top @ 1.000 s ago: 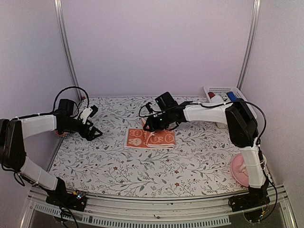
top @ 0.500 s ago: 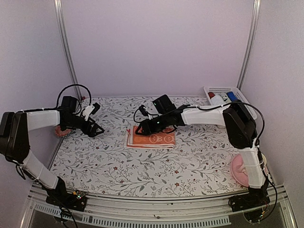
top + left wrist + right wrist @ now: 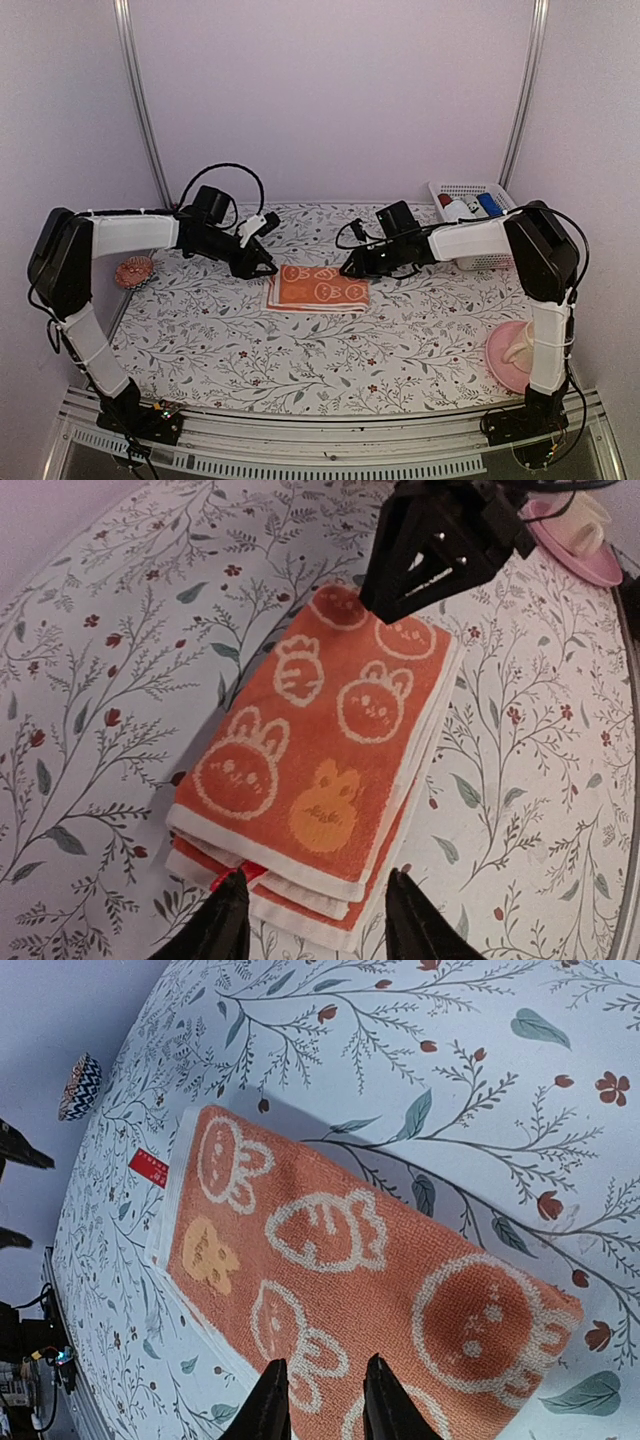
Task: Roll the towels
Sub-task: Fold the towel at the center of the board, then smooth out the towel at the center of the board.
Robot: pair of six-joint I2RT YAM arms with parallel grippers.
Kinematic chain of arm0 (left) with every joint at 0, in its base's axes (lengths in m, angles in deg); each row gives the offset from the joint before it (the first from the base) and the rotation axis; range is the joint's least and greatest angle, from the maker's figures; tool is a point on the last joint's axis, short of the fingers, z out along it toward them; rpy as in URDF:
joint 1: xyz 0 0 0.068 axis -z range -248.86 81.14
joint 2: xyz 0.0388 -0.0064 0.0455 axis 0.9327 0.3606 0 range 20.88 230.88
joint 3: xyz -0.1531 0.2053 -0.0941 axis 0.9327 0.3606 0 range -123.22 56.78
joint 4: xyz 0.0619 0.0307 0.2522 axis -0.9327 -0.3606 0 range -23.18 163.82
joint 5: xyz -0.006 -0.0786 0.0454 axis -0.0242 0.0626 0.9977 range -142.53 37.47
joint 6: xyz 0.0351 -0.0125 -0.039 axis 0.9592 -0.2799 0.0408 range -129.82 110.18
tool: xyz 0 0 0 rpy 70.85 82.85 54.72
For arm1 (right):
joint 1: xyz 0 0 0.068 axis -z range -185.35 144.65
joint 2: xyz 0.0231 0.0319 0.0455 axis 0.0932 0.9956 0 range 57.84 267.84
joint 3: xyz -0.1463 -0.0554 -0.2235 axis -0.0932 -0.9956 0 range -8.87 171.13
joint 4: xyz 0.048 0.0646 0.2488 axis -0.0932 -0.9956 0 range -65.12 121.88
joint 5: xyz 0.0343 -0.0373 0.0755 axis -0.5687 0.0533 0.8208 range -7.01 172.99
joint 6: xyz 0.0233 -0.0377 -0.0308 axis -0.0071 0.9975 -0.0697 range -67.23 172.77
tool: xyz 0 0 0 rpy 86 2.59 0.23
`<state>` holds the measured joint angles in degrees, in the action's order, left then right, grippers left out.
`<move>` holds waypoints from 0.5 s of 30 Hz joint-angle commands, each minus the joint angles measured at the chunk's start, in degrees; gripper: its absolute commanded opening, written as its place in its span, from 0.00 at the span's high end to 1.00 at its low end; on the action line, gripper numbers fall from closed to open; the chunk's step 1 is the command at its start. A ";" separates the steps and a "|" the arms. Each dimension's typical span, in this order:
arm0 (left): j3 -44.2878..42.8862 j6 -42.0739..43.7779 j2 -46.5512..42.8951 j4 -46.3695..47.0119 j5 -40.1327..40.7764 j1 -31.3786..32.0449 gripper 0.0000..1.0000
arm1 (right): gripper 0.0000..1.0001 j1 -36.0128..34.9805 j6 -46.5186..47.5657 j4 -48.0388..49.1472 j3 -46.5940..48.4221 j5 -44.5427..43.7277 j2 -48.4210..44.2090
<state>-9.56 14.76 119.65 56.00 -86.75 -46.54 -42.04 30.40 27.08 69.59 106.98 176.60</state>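
Top external: the right hand (image 3: 346, 271), narrow and empty, has left the folded towel (image 3: 318, 290). The left hand (image 3: 272, 268) arrived half-open, so rolling can start.

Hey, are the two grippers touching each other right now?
Apart. The top view shows the towel lying between the left gripper and right gripper.

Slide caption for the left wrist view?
Left claw and right claw at opposite ends of a folded orange towel on a floral table.
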 commanded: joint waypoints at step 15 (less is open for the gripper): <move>-5.04 -2.93 16.77 -7.48 16.67 7.40 0.49 | 0.74 1.79 0.07 -3.56 5.55 -6.80 8.56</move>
<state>-15.31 12.44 136.15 51.78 -76.11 -39.24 -40.53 29.62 26.38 73.31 103.86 183.14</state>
